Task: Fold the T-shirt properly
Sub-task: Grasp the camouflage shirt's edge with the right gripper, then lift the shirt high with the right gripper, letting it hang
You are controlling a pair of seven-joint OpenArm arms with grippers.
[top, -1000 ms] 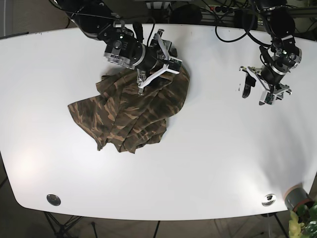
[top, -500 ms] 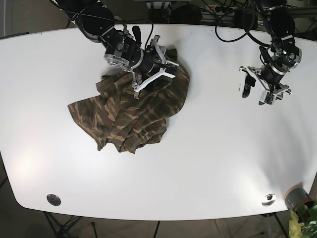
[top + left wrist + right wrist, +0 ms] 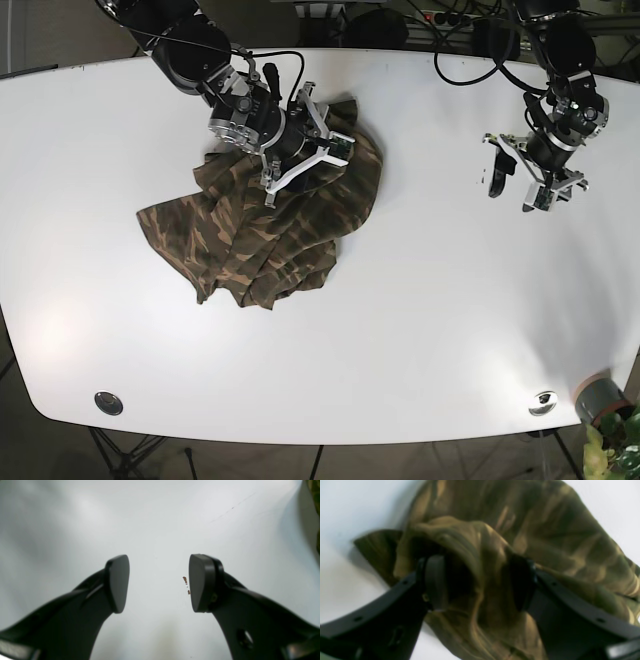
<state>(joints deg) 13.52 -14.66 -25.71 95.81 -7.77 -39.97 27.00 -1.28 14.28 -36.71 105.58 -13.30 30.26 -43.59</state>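
The camouflage T-shirt [image 3: 270, 225] lies crumpled on the white table [image 3: 420, 300], left of centre. My right gripper [image 3: 310, 140] is open and low over the shirt's far edge. In the right wrist view its jaws [image 3: 478, 582] straddle a raised fold of the shirt [image 3: 545, 530], and the fabric fills the gap between them. Whether the pads touch the cloth I cannot tell. My left gripper [image 3: 512, 192] is open and empty over bare table at the far right. In the left wrist view [image 3: 158, 582] only a sliver of the shirt [image 3: 315, 495] shows at the top right.
Two round metal fittings [image 3: 108, 402] [image 3: 543, 402] sit near the table's front edge. A potted plant [image 3: 605, 420] stands off the front right corner. Cables run behind the back edge. Small brown specks [image 3: 185, 579] mark the table by the left gripper.
My right gripper has shifted slightly left and toward the table's front over the shirt's far edge and turned, staying open. The shirt's heap looks the same. The left arm has not moved.
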